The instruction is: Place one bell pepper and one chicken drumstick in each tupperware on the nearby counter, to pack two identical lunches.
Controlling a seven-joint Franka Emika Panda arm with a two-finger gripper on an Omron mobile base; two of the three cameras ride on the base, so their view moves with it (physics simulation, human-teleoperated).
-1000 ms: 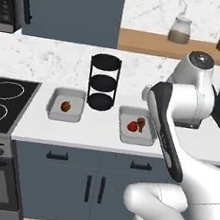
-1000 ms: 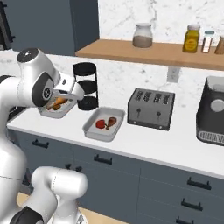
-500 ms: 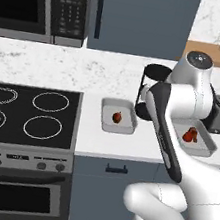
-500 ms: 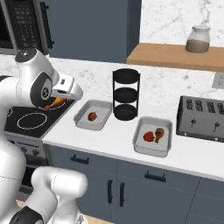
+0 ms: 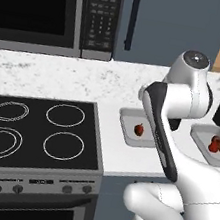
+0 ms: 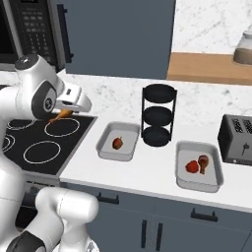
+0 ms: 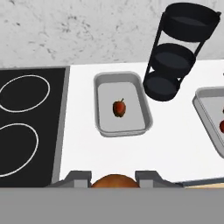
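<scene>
My gripper (image 7: 114,176) is shut on a brown chicken drumstick (image 7: 114,182), held above the counter (image 7: 166,144) near its front edge. In the right base view the gripper (image 6: 69,109) hangs over the stove's right side with the drumstick (image 6: 61,116) in it. The left tupperware (image 7: 109,124) holds one red bell pepper (image 7: 119,108). The right tupperware (image 6: 197,181) holds a bell pepper (image 6: 192,167) and a drumstick (image 6: 204,162). The left base view has the left tupperware (image 5: 129,130) partly behind my arm.
A black three-tier rack (image 6: 157,115) stands behind and between the two trays. The black stove (image 6: 39,145) lies left of the counter, with a microwave (image 5: 47,10) above it. A toaster (image 6: 238,140) sits at the far right, under a wooden shelf (image 6: 206,69).
The whole scene has slid to the right in both base views as the base drove left, bringing stove and microwave into view. The gripper stays shut on the drumstick.
</scene>
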